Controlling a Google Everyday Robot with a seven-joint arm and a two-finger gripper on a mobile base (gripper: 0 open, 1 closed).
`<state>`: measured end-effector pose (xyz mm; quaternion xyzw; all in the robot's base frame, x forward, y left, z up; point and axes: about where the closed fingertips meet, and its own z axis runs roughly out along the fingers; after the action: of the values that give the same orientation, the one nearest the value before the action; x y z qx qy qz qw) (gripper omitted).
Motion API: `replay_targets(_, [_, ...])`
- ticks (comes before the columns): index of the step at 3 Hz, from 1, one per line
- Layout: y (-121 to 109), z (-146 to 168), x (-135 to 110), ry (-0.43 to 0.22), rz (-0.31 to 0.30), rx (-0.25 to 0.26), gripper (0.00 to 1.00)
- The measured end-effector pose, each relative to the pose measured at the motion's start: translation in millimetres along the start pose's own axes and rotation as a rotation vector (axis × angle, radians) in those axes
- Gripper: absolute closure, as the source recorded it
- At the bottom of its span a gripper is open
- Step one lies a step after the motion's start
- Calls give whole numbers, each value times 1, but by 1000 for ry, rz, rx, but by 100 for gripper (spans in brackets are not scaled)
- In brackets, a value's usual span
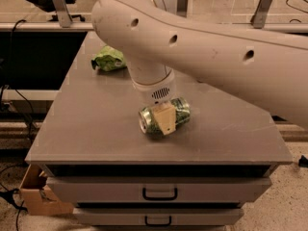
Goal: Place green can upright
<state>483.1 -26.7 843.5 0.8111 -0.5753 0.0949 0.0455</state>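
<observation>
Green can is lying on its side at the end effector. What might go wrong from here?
The end effector sits right at the green can, whose round body, lying sideways, might roll toward the front edge of the table if it slips. The arm hides the can's far side, so the hold is hard to verify before tipping it upright.
</observation>
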Motion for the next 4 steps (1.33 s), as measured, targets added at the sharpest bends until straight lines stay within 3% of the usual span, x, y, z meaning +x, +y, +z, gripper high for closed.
replay_targets(1, [-9,-11,15,-72,34,27,88])
replay_targets(2, [-17,-28,33,-222,89,67,100])
replay_targets(3, [-18,-43,49,-402,194,113,100])
replay_targets(4, [-20,-54,60,-589,340,162,100])
